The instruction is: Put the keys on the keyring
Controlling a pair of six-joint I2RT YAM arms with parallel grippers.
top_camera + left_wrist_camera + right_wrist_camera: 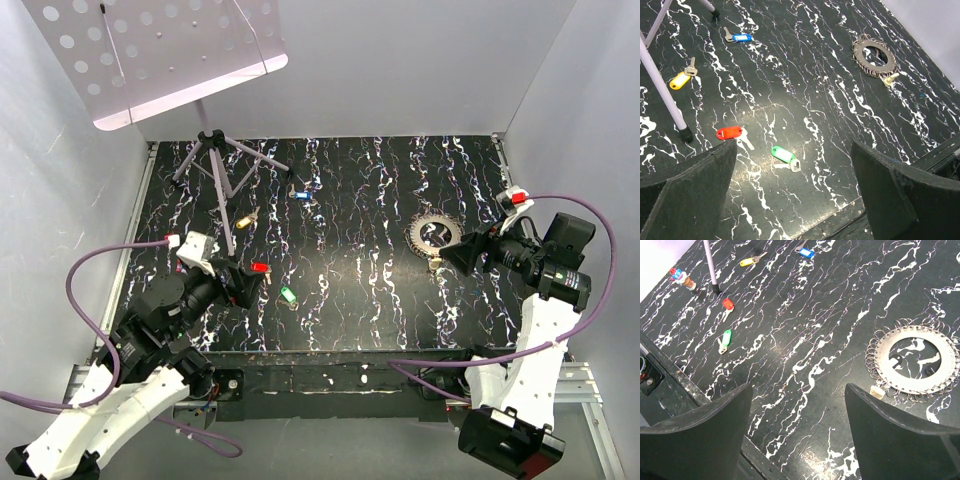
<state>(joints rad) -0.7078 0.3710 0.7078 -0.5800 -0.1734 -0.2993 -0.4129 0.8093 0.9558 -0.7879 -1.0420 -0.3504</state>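
From above, the keyring (435, 235) lies flat on the black marbled table (370, 300), and nothing looks threaded on it. All four keys lie apart from it, on its left-arm side. The blue key (303, 195) is farther back than the keyring; the yellow key (243, 220) is farther left again, by a leg of the music stand (215, 150); the red key (260, 267) and green key (288, 295) are nearer the arms than the keyring. The left gripper (247, 284) hovers well away from the keyring, just beside the red key, jaws apart and empty; the right gripper (452, 252) sits just beside the keyring's near edge, jaws also apart, holding nothing.

From the left wrist, wide-spread fingers (690, 195) frame the red and green keys; the keyring lies far beyond them to the right, with a small brass-coloured knob (890, 79) at its near rim.

From the right wrist, open fingers (700, 435) point at bare table; the keyring lies just ahead to the right, its rim fringed with fine wire loops (871, 357); the keys lie well off to its left.

The keys look light, stiff and thin, lying flat; the smooth top may let them skate when nudged. The plastic head is probably the better hold, being thicker and less slippery than the blade. The keyring looks rigid and light too, so it will likely slide unless the right gripper pins or grips its rim.
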